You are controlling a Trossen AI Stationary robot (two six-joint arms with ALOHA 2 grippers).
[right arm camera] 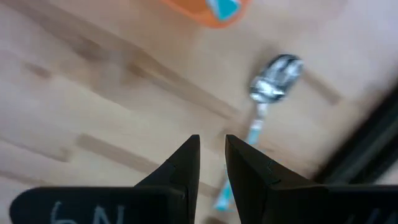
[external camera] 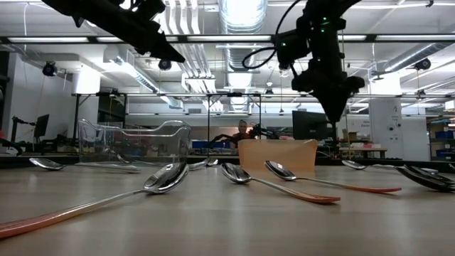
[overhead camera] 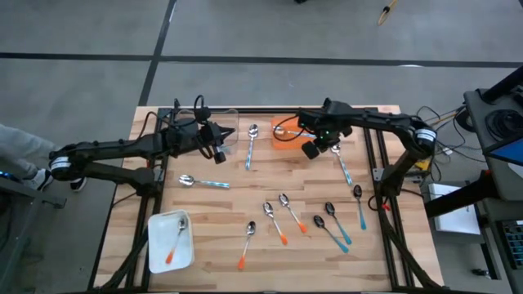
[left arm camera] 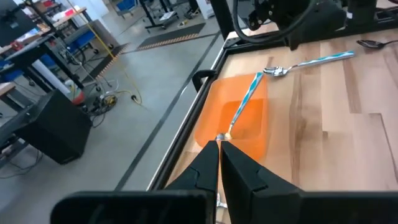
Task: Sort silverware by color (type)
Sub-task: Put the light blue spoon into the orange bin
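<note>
In the upper right of the high view, your right gripper (overhead camera: pixel 313 150) hovers slightly parted and empty, the silver-bowled, light-blue-handled spoon (overhead camera: pixel 341 166) just right, long axis running down-right.

You lose the light-blue spoon's (right arm camera: pixel 264 118) handle behind the right gripper's (right arm camera: pixel 211 163) fingers in the right wrist view, and its bowl is blurred; the orange bin (right arm camera: pixel 208 11) is cut off by that picture's edge; its contents perhaps include another spoon, but you cannot tell.
</note>
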